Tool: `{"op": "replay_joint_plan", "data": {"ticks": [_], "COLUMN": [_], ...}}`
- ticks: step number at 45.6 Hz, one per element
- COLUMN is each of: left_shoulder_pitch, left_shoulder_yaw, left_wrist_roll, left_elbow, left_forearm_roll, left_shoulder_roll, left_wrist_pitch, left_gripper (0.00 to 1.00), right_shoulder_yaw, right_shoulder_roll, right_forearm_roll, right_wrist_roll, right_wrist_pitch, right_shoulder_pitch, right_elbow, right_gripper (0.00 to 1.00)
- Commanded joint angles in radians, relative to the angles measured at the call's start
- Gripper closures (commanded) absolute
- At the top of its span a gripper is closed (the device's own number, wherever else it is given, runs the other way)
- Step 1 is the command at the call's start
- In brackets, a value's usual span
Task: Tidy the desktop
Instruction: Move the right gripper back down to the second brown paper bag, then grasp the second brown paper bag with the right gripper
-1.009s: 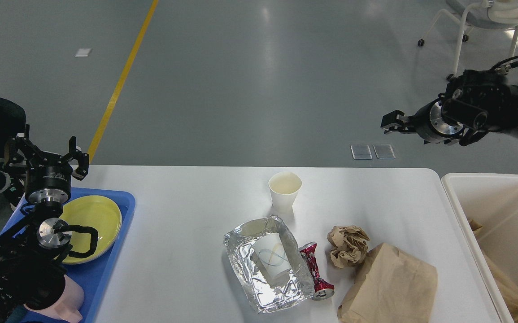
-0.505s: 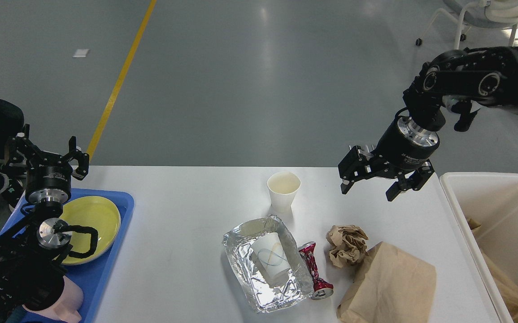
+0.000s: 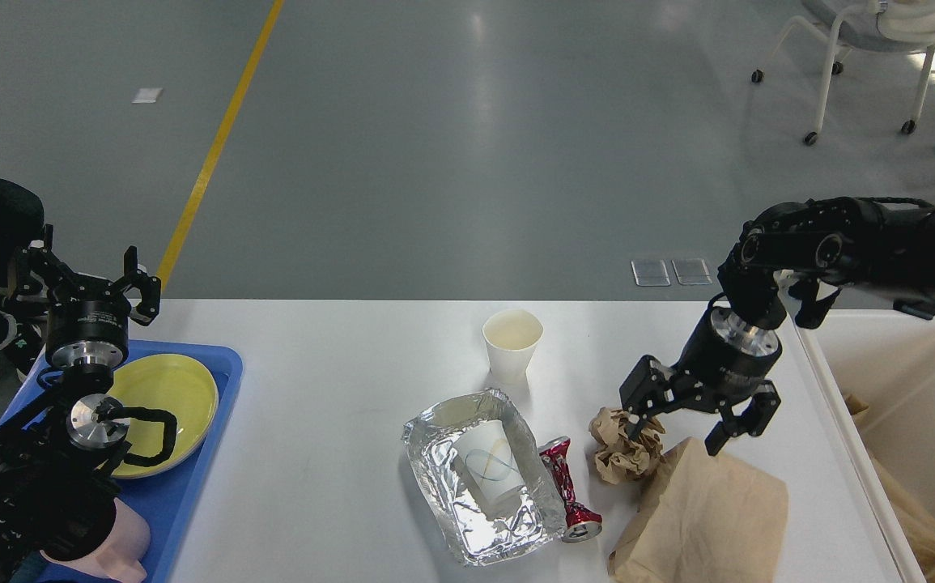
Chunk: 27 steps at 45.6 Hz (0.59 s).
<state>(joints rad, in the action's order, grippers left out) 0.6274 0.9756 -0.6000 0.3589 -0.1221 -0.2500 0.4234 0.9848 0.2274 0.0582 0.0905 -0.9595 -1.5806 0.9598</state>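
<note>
Head view, bench: you see the white bench [image 3: 337, 389] filling the near half of the view, its far edge running left to right against the grey floor.
Head view, right end effector: your right end effector [image 3: 682, 421] hangs over the right part of the bench with its two fingers spread wide and pointing down; nothing is between them. One finger [image 3: 637, 405] is at the right edge of the crumpled paper ball, the other [image 3: 746, 421] is just above the far corner of the paper bag. You cannot tell whether either finger touches.
Head view, left end effector: your left end effector [image 3: 82, 279] stands at the far left, above the far edge of the tray, its fingers splayed apart and pointing away from you, holding nothing.
Head view, crumpled paper ball: the brown ball [image 3: 625, 449] lies on the bench, just beside the bag's left edge.
Head view, paper bag: the flat brown bag [image 3: 702, 518] lies at the near right of the bench.
Head view, can: a crushed red can [image 3: 568, 490] lies between the foil tray and the paper ball.
Head view, foil tray: the foil tray [image 3: 435, 461] sits near the bench's middle, with a printed paper cup [image 3: 487, 474] lying inside it.
Head view, white cup: an upright white cup [image 3: 512, 344] stands just beyond the foil tray.
Head view, blue tray: the blue tray [image 3: 192, 502] sits on the left end of the bench, carrying a yellow plate [image 3: 172, 389] and a pink cup [image 3: 123, 546] at the near edge.
Head view, bin: a cream-white bin [image 3: 880, 380] stands just beside the bench's right end, with brown paper in it.
</note>
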Motion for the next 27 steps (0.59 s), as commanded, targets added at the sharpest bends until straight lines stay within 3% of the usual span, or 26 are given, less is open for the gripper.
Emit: {"op": "replay_joint_plan", "data": {"ticks": [1, 12, 27], "left_shoulder_pitch": [0.000, 0.000, 0.000], "left_shoulder_yaw": [0.000, 0.000, 0.000], "left_wrist_roll": [0.000, 0.000, 0.000], "left_elbow": [0.000, 0.000, 0.000], "left_forearm_roll": [0.001, 0.001, 0.001], "left_shoulder_roll": [0.000, 0.000, 0.000], "left_wrist_pitch": [0.000, 0.000, 0.000], "left_gripper": [0.03, 0.03, 0.03], "right_shoulder_yaw": [-0.001, -0.003, 0.011], "right_shoulder_roll": [-0.006, -0.010, -0.052], "right_forearm_roll": [0.000, 0.005, 0.028], "right_wrist_roll": [0.000, 0.000, 0.000], "right_wrist_pitch": [0.051, 0.192, 0.291], "right_shoulder_pitch": [0.093, 0.228, 0.347], "right_elbow": [-0.041, -0.075, -0.182], "right_gripper": [0.00, 0.00, 0.04]}}
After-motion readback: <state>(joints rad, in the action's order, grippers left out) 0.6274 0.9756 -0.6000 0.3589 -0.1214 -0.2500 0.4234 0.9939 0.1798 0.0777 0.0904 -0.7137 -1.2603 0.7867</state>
